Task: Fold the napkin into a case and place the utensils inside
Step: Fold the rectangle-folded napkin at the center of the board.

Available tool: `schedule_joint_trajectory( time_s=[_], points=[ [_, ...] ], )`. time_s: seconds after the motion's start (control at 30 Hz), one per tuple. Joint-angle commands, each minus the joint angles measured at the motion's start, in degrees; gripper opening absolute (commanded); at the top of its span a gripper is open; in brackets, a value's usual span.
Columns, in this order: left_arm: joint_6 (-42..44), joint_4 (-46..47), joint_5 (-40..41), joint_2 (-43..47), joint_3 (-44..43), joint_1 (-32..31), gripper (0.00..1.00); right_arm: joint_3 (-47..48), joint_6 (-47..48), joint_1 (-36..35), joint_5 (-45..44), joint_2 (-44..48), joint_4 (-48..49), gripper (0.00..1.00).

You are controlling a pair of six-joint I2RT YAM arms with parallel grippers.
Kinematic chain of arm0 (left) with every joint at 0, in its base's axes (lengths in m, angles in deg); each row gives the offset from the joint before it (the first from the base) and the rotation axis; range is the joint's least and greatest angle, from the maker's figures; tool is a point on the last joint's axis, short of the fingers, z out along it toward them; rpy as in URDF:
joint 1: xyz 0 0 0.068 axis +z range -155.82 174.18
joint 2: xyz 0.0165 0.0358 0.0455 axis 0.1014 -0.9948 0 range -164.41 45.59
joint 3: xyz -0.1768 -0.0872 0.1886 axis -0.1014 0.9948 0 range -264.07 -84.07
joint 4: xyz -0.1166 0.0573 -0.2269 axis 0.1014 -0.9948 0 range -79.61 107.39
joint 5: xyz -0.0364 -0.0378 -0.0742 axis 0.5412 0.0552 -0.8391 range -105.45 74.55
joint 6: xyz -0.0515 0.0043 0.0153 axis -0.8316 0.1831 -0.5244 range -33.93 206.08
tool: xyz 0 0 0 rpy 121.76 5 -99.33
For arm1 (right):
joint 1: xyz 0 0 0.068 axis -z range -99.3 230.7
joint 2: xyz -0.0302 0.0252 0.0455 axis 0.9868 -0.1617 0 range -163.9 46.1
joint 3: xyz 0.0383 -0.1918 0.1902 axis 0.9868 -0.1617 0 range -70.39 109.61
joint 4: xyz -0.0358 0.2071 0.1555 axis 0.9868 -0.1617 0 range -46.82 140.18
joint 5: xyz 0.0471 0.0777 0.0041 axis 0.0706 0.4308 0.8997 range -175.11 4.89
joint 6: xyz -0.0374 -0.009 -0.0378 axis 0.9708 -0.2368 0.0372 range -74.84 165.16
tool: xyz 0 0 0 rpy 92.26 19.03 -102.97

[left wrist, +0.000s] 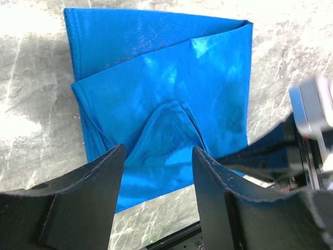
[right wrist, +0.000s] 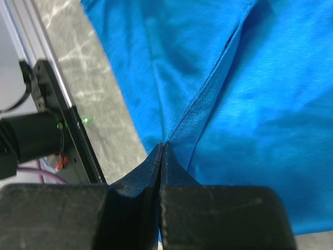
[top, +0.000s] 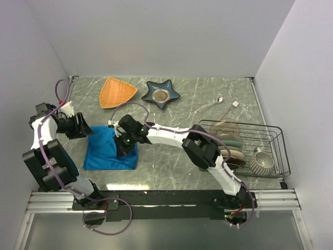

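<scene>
Napkin half-folded at table near left, raised crease pinched in closed tips of right gripper, running straight ahead; left gripper, parted and empty, just beside cloth's left edge.

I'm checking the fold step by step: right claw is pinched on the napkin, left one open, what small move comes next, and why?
Probably lift the right claw a little and draw the pinched crease over the napkin. It is shut on a raised ridge of cloth, the napkin is only partly folded, and the open left claw holds nothing.
</scene>
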Motion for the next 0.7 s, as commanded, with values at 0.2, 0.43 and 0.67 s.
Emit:
schedule_joint_trajectory(
  time_s=[0.2,0.43,0.67],
  points=[
    [-2.78,3.17,4.90,-3.91,-3.44,0.26,0.47,-6.94,13.45,-3.44,3.66,8.95,5.30,0.00],
    [-2.18,4.40,7.54,-7.69,-4.32,0.26,0.41,-9.23,20.40,-4.59,4.54,10.37,7.33,0.00],
    [1.43,3.87,9.74,-10.42,-4.68,0.17,0.29,-10.19,29.62,-5.20,6.30,11.42,6.46,0.00]
  ],
)
